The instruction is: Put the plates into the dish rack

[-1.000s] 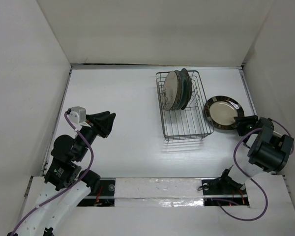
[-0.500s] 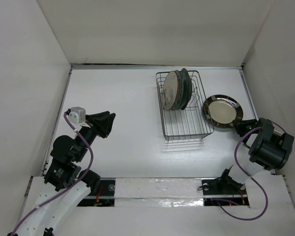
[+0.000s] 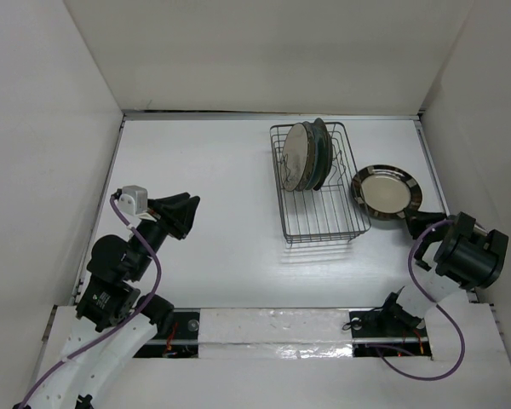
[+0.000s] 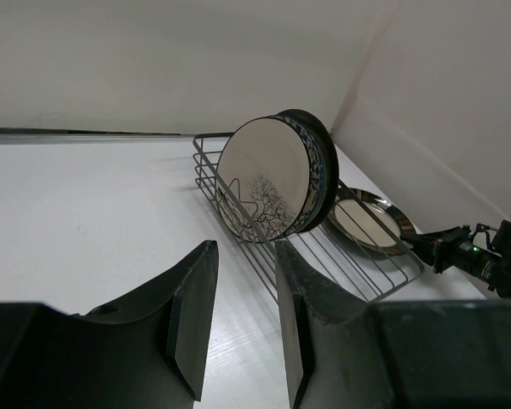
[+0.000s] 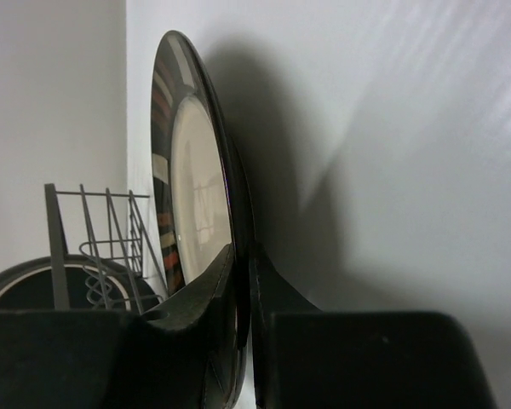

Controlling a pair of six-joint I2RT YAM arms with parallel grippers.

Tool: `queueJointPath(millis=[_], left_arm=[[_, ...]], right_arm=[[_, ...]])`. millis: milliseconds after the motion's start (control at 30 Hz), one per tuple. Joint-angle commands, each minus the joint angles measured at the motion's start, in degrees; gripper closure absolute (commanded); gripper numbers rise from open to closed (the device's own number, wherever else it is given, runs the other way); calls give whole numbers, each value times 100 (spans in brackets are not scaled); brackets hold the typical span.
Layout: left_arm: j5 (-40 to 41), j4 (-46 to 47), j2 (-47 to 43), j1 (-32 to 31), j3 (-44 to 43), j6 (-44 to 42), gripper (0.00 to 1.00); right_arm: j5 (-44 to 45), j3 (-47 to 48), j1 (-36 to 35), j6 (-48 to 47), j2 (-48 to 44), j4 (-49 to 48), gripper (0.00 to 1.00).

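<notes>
Top external view gives you one grey wire dish rack (image 3: pixel 324 213), at least three round plates (image 3: pixel 300 156) upright at its far end; one glossy dark-rimmed plate (image 3: pixel 386 193) just right of it, rim pinched by the right gripper (image 3: pixel 413 223); left gripper (image 3: pixel 187 216) slightly parted, empty.

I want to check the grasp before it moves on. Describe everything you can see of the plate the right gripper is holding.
The plate is round, with a pale beige centre and a broad, dark, glossy rim patterned with beige and brown blocks. It appears to be glazed ceramic. It lies face up and roughly flat just right of the dish rack. Its left edge is right at the rack's side, though contact there cannot be told. The right gripper pinches its near rim, one finger on each face. Whether it is lifted is unclear.
</notes>
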State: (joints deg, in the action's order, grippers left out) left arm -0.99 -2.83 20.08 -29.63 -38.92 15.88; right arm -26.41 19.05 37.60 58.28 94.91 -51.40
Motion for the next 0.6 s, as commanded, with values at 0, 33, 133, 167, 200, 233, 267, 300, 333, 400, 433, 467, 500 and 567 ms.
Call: queueJointPath(millis=[0,33,133,167,200,233,267,300,333,400,433,467,500,567], left_arm=[[12,248,75,-34,-2,-32,70],[20,248,93,-34,-2,-41,70],[29,248,102,-34,-2,-41,70],[29,248,93,-34,-2,-41,70],[38,248,119,-34,-2,-50,70],[47,248,128,-34,7,-50,70],[38,248,163,-34,-2,-50,70],[38,248,181,-34,7,-59,70],[47,248,190,-34,-2,-50,70],[47,248,172,-34,-2,-59,70],[55,248,181,-34,-2,-50,70],[56,248,216,-34,-2,-59,70],[56,248,242,-34,-2,-50,70],[29,248,269,-34,7,-59,70]], right_arm=[[-241,-278,211,578,54,-1783,100],[-259,-322,273,744,27,-1908,100],[-250,-358,274,851,-201,-1979,100],[-276,-358,274,878,-323,-1988,100],[-294,-358,274,913,-394,-2006,100],[-277,-375,274,939,-473,-1962,100],[-268,-376,274,948,-561,-1918,100],[-233,-384,274,922,-771,-1866,100],[-128,-376,274,852,-877,-1691,100],[-48,-367,274,808,-1184,-1515,100],[-31,-367,274,781,-1281,-1453,100],[-22,-358,274,781,-1387,-1383,100],[4,-349,274,764,-1484,-1243,100],[110,-270,274,658,-1774,-1049,100]])
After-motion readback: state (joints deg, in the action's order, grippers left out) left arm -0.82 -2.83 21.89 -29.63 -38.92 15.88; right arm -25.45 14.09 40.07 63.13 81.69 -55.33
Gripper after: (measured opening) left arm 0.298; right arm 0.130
